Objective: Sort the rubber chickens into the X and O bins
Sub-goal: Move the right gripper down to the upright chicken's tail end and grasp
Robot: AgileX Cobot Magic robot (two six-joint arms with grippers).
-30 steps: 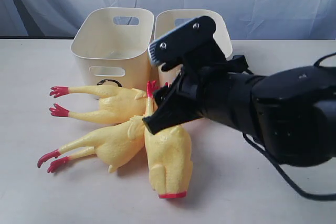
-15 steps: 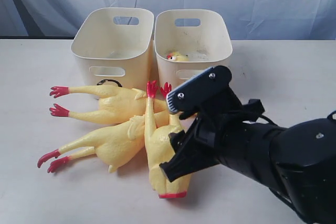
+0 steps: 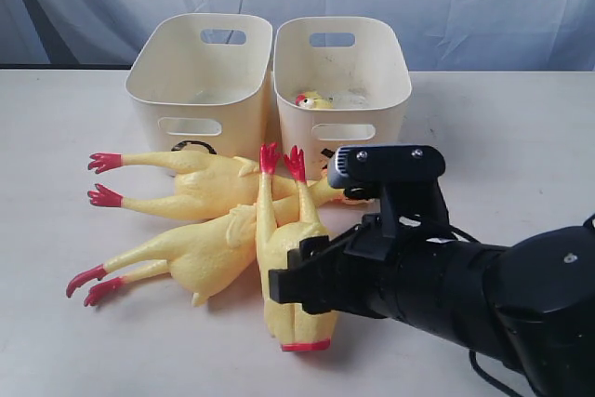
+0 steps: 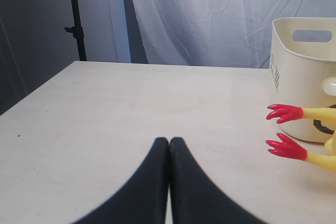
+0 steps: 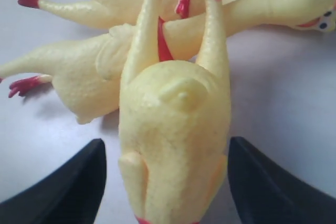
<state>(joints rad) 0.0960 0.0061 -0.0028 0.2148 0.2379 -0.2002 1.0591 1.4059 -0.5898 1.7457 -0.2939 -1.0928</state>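
Tabletop (image 3: 84, 341), chicken (image 5: 173, 124) below right end effector (image 5: 165, 142)

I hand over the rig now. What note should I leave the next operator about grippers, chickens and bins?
Left gripper: shut, empty, above the table.
Right gripper: open, jaws still above the nearest chicken, not closed yet.
Done: one small chicken lies in the right bin of the exterior view.
To do: the nearest chicken and two other chickens, piled before the left bin and right bin.
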